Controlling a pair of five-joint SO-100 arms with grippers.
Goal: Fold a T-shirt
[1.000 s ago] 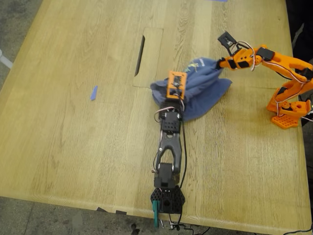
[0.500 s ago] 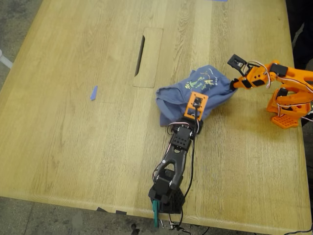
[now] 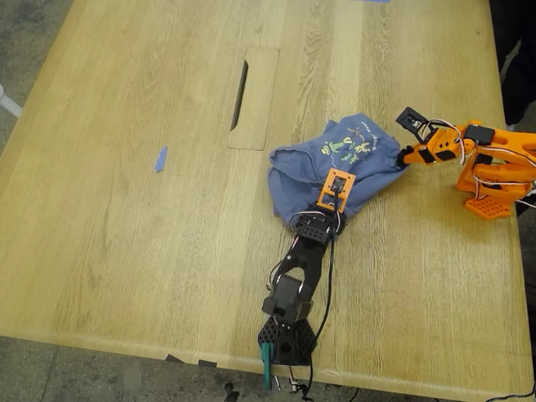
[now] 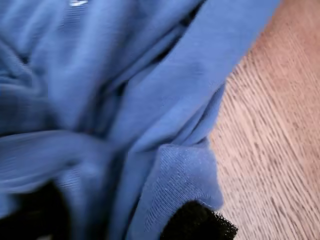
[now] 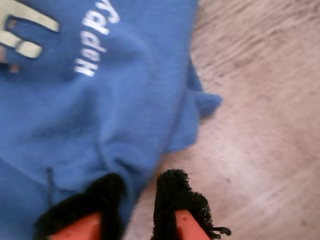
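The slate-blue T-shirt [image 3: 368, 167] lies bunched on the wooden table [image 3: 126, 251], right of centre in the exterior view, with its colourful print [image 3: 347, 144] facing up. My first gripper [image 3: 325, 211], on the black arm, sits at the shirt's near edge. In the first wrist view its black pads [image 4: 200, 224] are closed on a fold of the T-shirt [image 4: 165, 100]. My second gripper [image 3: 408, 157], on the orange arm, is at the shirt's right edge in the exterior view. Its orange fingers [image 5: 182, 222] are parted at the hem of the T-shirt [image 5: 100, 115].
A small blue tape strip [image 3: 161, 158] lies toward the exterior view's left. A cable hatch [image 3: 253, 98] is set into the table behind the shirt. The black arm's base [image 3: 286, 339] stands at the near edge, the orange arm's base [image 3: 490, 197] at the exterior view's right.
The black arm drew back toward the near edge and the orange arm toward the exterior view's right. The shirt shifted right and opened out, so the print now shows.
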